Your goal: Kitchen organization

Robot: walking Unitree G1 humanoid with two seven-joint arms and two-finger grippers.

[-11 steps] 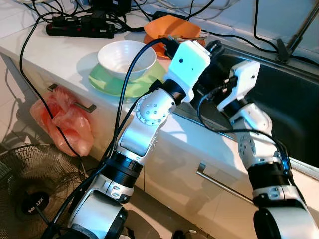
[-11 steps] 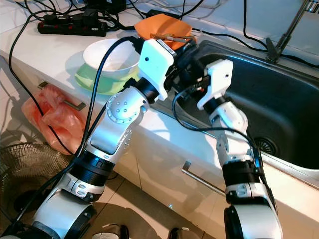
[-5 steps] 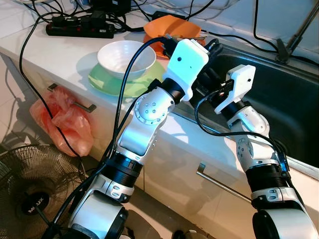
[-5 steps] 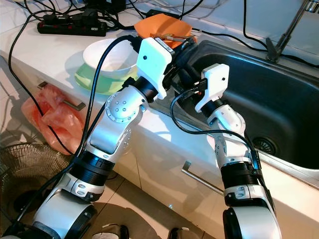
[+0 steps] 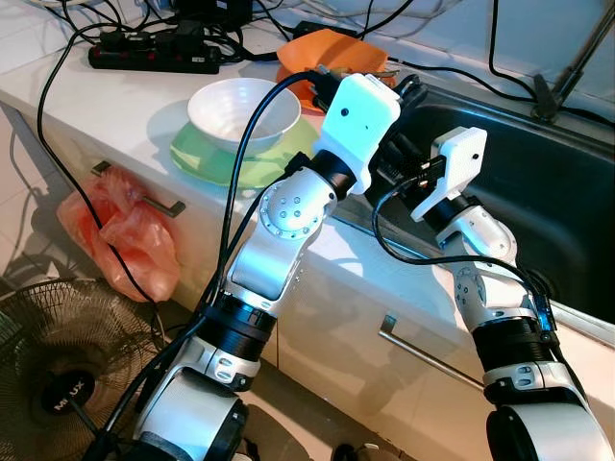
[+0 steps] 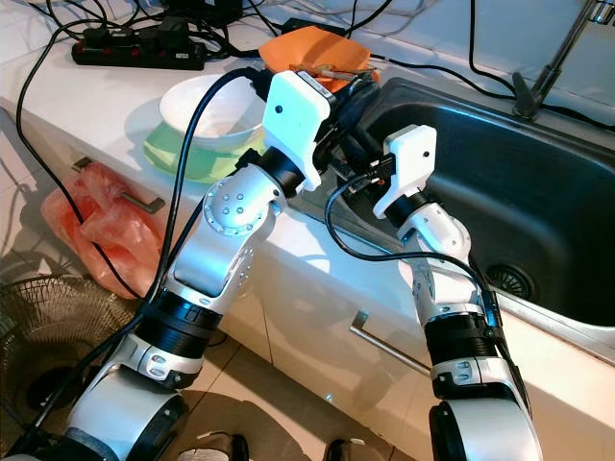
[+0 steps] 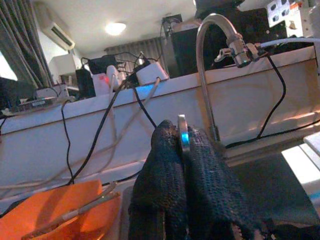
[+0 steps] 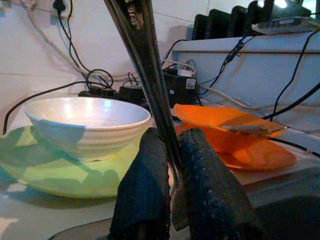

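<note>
The white tabletop (image 5: 125, 115) carries a green plate (image 5: 207, 154) with a white bowl (image 5: 243, 112) sitting on it. Just behind lies an orange dish (image 5: 327, 50) holding utensils, beside the dark sink (image 5: 567, 192). A black power strip (image 5: 154, 53) and tangled cables lie along the back.

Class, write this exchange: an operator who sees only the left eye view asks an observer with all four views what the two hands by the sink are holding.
Operator: My view hides the fingers. Is the right hand holding anything?
Observer: Yes, it is shut on a long steel utensil handle that rises between its fingers.
Operator: And the left hand?
Observer: It pinches a thin metal piece, seen edge-on. I cannot tell what it is.
</note>
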